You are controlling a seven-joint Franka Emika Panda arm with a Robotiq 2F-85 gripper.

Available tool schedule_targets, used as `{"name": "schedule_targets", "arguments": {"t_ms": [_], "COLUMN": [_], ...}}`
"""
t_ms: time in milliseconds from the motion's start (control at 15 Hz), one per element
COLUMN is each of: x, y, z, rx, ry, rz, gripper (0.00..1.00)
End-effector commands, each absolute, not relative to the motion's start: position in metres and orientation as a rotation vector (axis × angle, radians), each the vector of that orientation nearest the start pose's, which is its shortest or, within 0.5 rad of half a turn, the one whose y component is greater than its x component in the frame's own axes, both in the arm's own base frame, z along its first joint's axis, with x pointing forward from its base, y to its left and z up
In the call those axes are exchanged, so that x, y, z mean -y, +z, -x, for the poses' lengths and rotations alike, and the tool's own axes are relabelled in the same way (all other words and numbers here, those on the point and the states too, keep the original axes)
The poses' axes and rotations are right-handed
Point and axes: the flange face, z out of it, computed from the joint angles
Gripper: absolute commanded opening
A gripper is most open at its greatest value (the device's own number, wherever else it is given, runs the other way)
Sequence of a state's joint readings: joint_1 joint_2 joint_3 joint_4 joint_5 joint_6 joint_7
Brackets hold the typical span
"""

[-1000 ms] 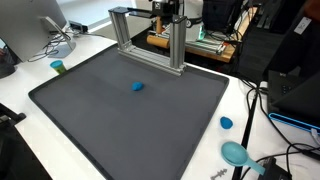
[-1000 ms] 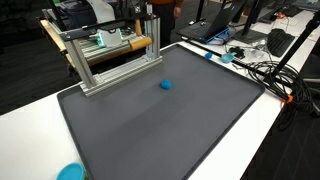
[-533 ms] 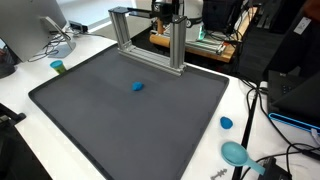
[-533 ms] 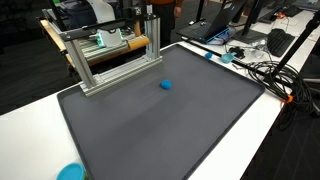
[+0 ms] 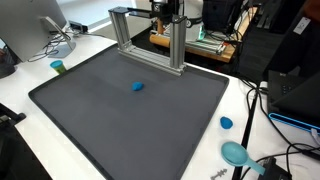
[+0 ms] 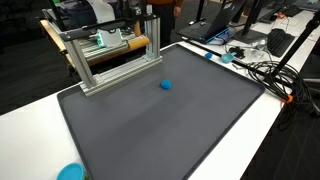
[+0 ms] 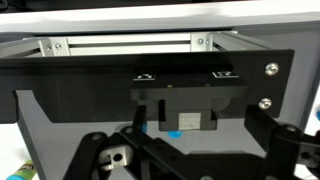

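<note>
1. The gripper (image 5: 166, 11) hangs high at the far edge of the desk (image 5: 16, 100), just behind the top bar of an aluminium frame (image 5: 178, 46). It is well apart from everything lying on the mat.
2. In the wrist view the two dark fingers (image 7: 96, 151) enter at the lower corners and stand wide apart, with a black block between them.
3. The nearest loose thing is a small blue ball (image 5: 138, 86). It lies alone on the dark grey mat (image 5: 120, 125), a little in front of the frame and well clear of the mat's edges. It shows in both exterior views (image 6: 166, 85).
4. In the wrist view a patch of blue shows low in the middle, below a black block; I cannot tell whether it is the ball.
5. The frame stands along the far border of the mat, with its posts upright.
6. A teal cup (image 5: 57, 67) stands on the white desk beside the mat.
7. A small blue lump (image 5: 226, 123) and a round blue scoop (image 5: 235, 153) lie on the desk off another edge of the mat.
8. Cables (image 6: 265, 70) trail over the desk in an exterior view.
</note>
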State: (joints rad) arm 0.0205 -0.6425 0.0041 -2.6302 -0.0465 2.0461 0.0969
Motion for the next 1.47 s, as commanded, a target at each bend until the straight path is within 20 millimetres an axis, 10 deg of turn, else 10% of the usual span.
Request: {"name": "schedule_targets", "arguments": {"t_ms": [0, 1400], "x": [0.000, 0.004], "y": [0.452, 0.428], "z": [-0.359, -0.352], "rx": [-0.102, -0.132], "ry": [-0.095, -0.123], "rz": [3.145, 3.131], "gripper": [1.00, 1.00]}}
